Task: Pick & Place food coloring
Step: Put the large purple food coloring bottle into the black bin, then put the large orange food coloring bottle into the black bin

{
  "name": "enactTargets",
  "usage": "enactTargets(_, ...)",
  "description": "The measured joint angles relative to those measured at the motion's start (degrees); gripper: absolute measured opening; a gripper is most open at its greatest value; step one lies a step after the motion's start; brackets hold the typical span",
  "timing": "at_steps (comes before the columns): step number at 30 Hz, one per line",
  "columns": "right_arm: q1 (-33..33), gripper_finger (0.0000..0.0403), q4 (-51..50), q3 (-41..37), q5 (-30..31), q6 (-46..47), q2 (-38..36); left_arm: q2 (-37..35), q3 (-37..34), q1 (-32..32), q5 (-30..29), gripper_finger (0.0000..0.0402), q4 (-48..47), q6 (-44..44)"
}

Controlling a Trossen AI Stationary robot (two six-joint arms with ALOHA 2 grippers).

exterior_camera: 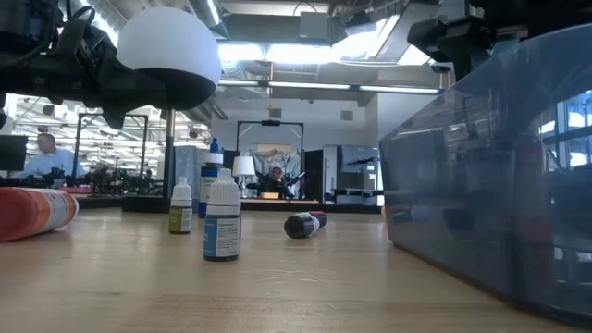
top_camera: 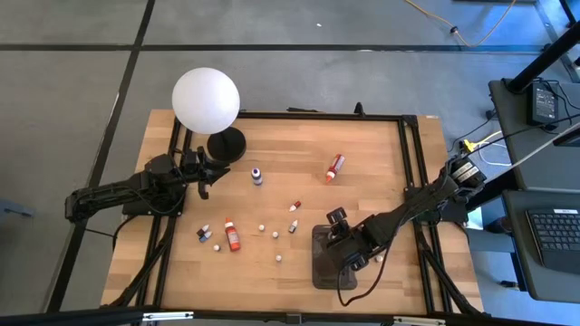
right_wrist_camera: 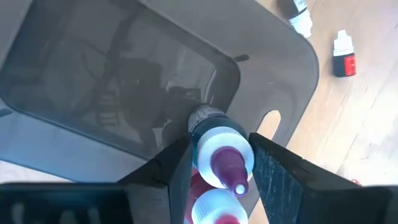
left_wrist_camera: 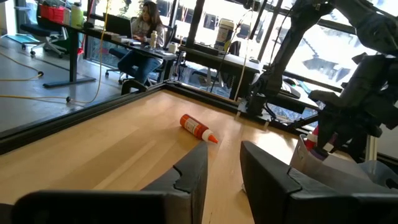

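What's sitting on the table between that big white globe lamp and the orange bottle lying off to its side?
From above, one small blue-capped bottle stands between the globe lamp and the orange bottle; otherwise, bare wood.

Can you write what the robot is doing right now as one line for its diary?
right gripper: over grey tray, bottle between fingers | left gripper: waiting near lamp, empty | other bottles lie on table

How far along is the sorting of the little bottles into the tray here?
Early. The right gripper hangs over the dark tray with a purple-tipped bottle between its fingers, not yet dropped; another bottle sits close below it. Left to move: the orange bottles, the blue one and several small ones. The left gripper waits near the lamp.
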Motion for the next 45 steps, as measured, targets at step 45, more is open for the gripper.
enactTargets(45,-3.91,0.0163,-10.57,-6.81,13.86,-1.12,-27.81,0.02,0.0,0.0,0.0,0.0091,0.0,0.0)
